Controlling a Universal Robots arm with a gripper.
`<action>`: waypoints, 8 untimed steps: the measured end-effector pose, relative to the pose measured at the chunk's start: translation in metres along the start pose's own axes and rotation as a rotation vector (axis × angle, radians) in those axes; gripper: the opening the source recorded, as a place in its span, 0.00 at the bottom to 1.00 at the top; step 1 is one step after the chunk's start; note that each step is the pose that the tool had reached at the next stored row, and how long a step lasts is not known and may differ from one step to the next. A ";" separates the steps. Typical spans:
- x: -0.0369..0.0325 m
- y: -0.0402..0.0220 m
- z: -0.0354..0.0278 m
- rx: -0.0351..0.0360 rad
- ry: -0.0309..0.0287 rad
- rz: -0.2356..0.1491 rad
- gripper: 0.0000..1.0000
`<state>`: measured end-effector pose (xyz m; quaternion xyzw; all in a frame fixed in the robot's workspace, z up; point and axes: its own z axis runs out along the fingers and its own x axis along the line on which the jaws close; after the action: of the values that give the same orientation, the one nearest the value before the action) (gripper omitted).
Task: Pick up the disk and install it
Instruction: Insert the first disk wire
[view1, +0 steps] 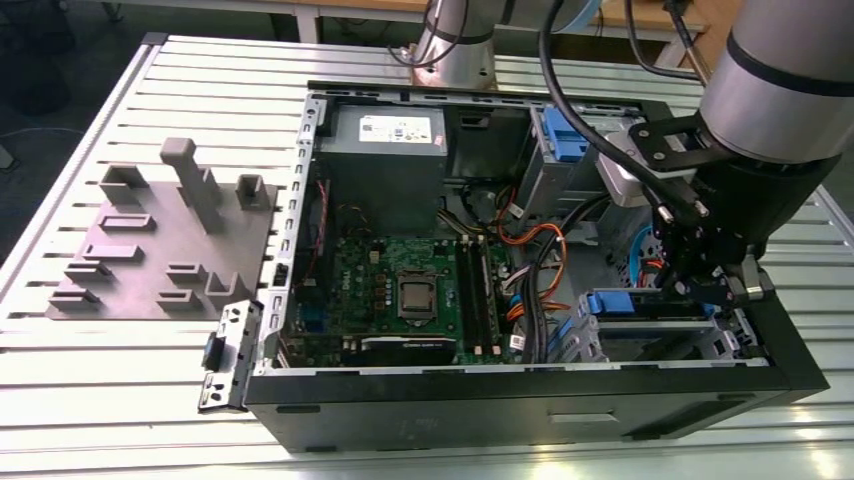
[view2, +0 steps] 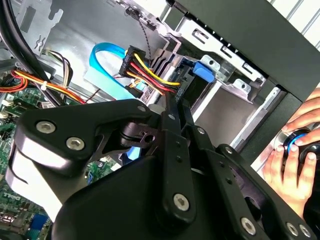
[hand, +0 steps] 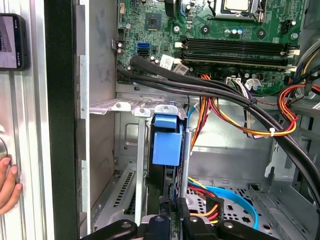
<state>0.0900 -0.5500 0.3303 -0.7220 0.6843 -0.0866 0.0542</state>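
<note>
One disk (hand: 167, 145) | edge-on in drive cage (hand: 131, 107) | label hidden

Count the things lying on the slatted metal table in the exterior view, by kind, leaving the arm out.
Open black computer case: 1
Grey fixture plate with upright blocks: 1
Small black and silver metal bracket beside the case: 1
Total: 3

The disk (hand: 167, 145), blue-bracketed, stands on edge in the case's drive cage, apparently seated.
</note>
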 end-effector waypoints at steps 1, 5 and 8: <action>0.0000 0.0000 -0.0001 0.0002 0.0001 0.000 0.16; 0.0009 0.0001 -0.0002 0.0006 0.0005 0.000 0.16; 0.0012 0.0002 0.0002 0.0007 0.0006 0.000 0.16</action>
<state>0.0899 -0.5513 0.3302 -0.7219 0.6843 -0.0870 0.0543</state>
